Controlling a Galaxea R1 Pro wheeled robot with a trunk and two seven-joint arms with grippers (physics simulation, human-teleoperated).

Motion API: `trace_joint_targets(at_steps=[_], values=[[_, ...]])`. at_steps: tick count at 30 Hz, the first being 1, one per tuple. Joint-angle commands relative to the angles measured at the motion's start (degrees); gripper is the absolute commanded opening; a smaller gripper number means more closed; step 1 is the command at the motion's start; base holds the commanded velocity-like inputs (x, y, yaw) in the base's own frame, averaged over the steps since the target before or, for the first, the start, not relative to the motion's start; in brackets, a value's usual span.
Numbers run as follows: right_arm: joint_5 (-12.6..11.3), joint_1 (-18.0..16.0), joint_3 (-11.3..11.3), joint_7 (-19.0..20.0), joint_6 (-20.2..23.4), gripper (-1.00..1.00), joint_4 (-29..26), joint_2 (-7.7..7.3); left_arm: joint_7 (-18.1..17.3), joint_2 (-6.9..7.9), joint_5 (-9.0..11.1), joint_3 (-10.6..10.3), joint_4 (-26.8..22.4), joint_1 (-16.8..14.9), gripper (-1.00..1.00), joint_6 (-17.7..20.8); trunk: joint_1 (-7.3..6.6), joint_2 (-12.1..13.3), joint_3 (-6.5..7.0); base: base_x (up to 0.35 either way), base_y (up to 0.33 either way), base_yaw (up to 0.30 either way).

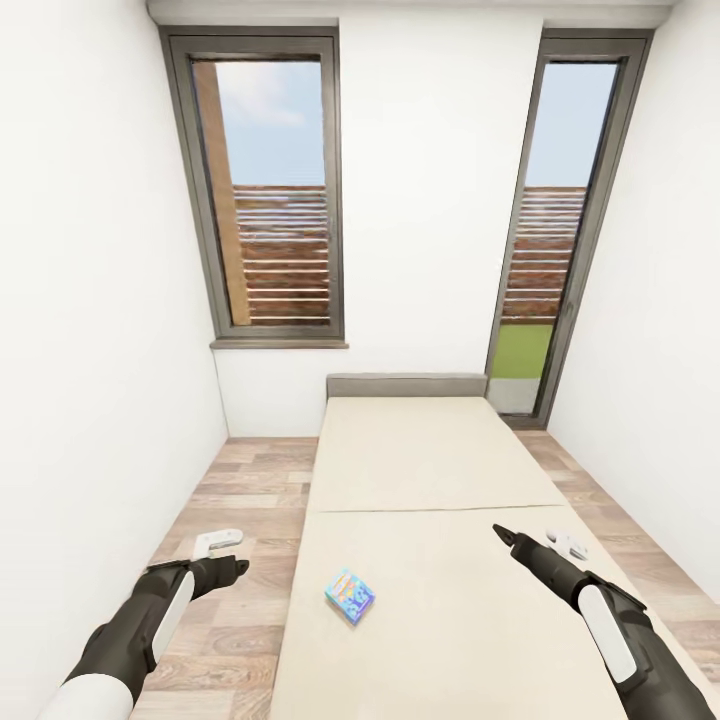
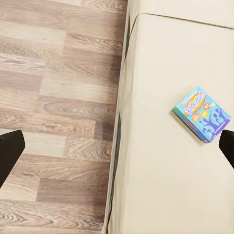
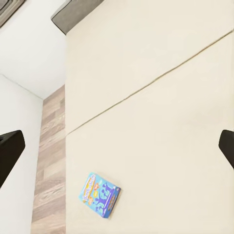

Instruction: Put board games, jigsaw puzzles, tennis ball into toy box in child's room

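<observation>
Your view takes in a narrow white-walled room with a wood-plank floor [image 1: 235, 500] and two tall dark-framed windows [image 1: 265, 190]. The bed [image 1: 430, 470], a long flat slab under a smooth beige cover with a low grey headboard, runs from you toward the far wall, a thin seam crossing its middle. One game [image 1: 350, 595], a small flat blue printed box, lies on the cover near the bed's left edge, between your two arms and touching neither. Your left gripper [image 1: 222, 543] hangs over the planks just beside the bed, its black fingers spread apart. Your right gripper [image 1: 567, 543] hovers over the bed's right side, fingers likewise parted and holding nothing.
</observation>
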Motion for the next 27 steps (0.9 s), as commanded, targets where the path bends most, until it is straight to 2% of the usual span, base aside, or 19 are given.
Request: trace_joint_targets(at_steps=[1,27], values=[[-0.3,0.0,-0.1,0.2,0.4,1.0,0.0,0.01,0.0,-0.01,0.5,0.1,0.0,0.0,1.0,0.3,0.02,0.0,-0.03,0.0,-0.019,0.0],[-0.7,0.0,-0.2,0.5,0.4,1.0,-0.3,0.0,0.0,-0.16,0.4,-0.1,0.0,0.0,1.0,0.2,0.02,0.0,-0.03,0.0,-0.011,0.0]])
